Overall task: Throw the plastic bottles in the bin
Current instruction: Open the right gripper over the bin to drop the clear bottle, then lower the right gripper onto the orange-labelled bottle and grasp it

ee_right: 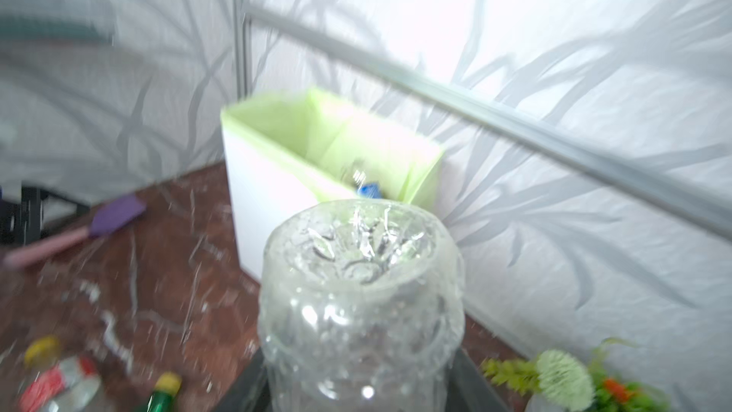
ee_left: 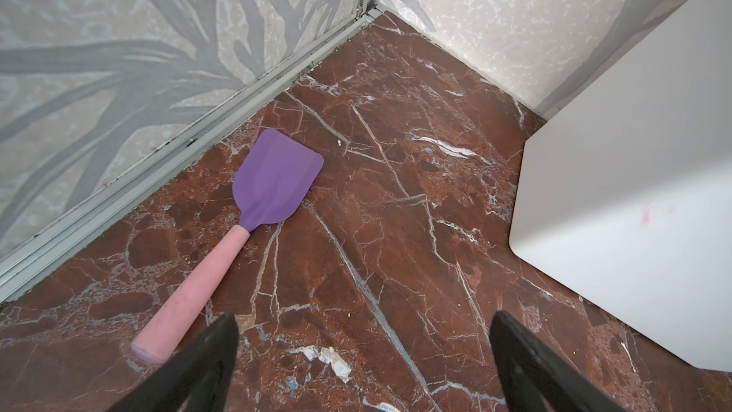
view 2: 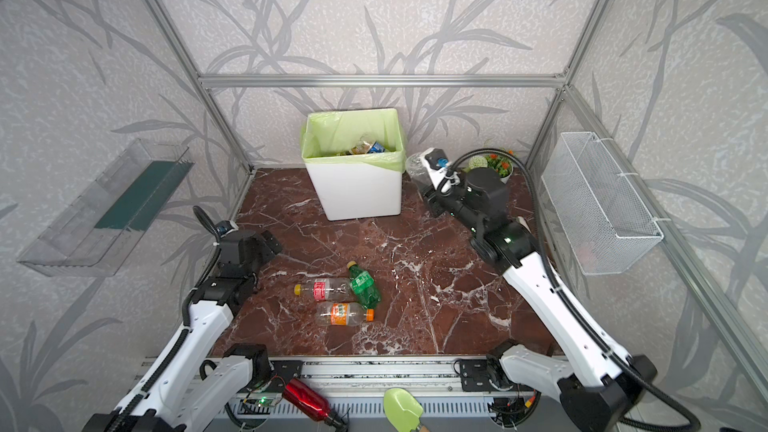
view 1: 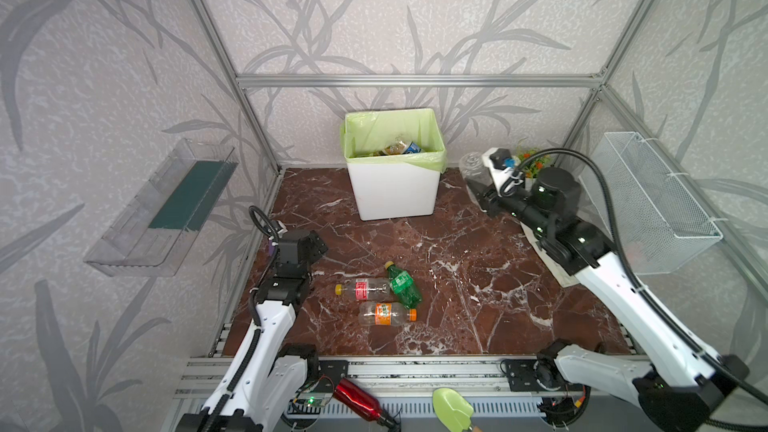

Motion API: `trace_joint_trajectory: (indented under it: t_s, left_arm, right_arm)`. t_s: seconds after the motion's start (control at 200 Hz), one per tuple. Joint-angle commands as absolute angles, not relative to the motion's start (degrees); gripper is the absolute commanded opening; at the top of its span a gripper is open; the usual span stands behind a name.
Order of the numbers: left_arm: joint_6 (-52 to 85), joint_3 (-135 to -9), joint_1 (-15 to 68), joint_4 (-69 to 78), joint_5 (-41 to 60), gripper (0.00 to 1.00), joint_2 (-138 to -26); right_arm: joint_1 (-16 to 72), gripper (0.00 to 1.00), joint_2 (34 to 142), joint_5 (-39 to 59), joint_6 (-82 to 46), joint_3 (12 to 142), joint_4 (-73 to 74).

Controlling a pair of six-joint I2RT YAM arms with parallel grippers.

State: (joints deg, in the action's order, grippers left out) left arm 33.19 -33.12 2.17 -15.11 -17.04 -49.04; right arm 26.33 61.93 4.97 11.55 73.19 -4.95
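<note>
The white bin with its light green bag stands at the back wall, with several bottles inside. To its right, above the floor, my right gripper is shut on a clear plastic bottle, whose base points towards the bin. Three plastic bottles lie together mid-floor: a red-labelled one, a green one and an orange-labelled one. My left gripper hovers open and empty over bare floor, left of the bin.
A purple spatula with a pink handle lies by the left wall. A potted plant stands in the back right corner. A wire basket hangs on the right wall, a clear tray on the left. A red metal bottle and green scoop lie at the front rail.
</note>
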Motion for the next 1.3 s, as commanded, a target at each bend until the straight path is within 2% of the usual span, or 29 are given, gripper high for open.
trace_joint_trajectory:
  t_s: [0.0,0.105,0.205,0.335,0.445,0.53,0.605,0.705,0.795,0.985,1.175,1.295]
  left_arm:
    - [33.11,-32.24,1.88,-12.43,-15.65,0.99,-50.00]
    - [33.09,-32.85,1.97,-12.22,-14.03,0.99,-51.02]
    - [33.00,-33.07,2.02,-12.47,-13.34,0.99,-50.98]
    - [32.81,-32.75,2.02,-12.44,-13.30,0.99,-50.91]
    - [32.69,-33.00,2.02,-13.00,-13.22,0.99,-51.53]
    - [32.09,-33.86,2.01,-14.23,-13.21,0.99,-51.87]
    - [31.47,-34.62,2.02,-15.58,-13.76,0.99,-51.69]
    - [31.11,-34.20,2.02,-15.84,-14.27,0.99,-50.46]
    - [31.20,-33.19,1.97,-15.43,-14.61,0.99,-49.28]
    - [31.70,-31.99,2.01,-14.51,-14.77,0.99,-49.36]
    - [32.87,-32.32,1.99,-14.06,-14.46,0.99,-50.37]
    - [32.67,-32.39,2.01,-14.23,-14.83,0.99,-49.50]
  right_arm:
    - [25.22,0.50,59.78,3.92,8.02,75.38,11.18]
    - [25.23,0.51,62.17,7.71,6.18,80.50,14.59]
    - [25.23,0.52,69.44,10.73,2.93,87.17,14.69]
    - [25.85,0.55,87.65,17.51,-3.27,98.78,8.09]
    - [28.17,0.59,106.87,20.46,-1.93,115.95,-5.52]
    - [28.49,0.69,119.72,19.31,-1.99,135.98,-17.90]
    - [28.39,0.99,124.02,19.04,-2.96,148.54,-22.02]
    - [28.48,0.99,122.76,17.21,-2.97,155.04,-21.55]
    - [28.48,0.99,116.45,16.09,-2.20,149.70,-17.51]
    - [28.87,0.99,93.95,19.33,0.20,113.04,-0.43]
    - [29.55,1.00,77.94,20.48,1.03,84.73,3.69]
    - [33.74,0.95,72.25,20.07,2.31,72.89,0.95]
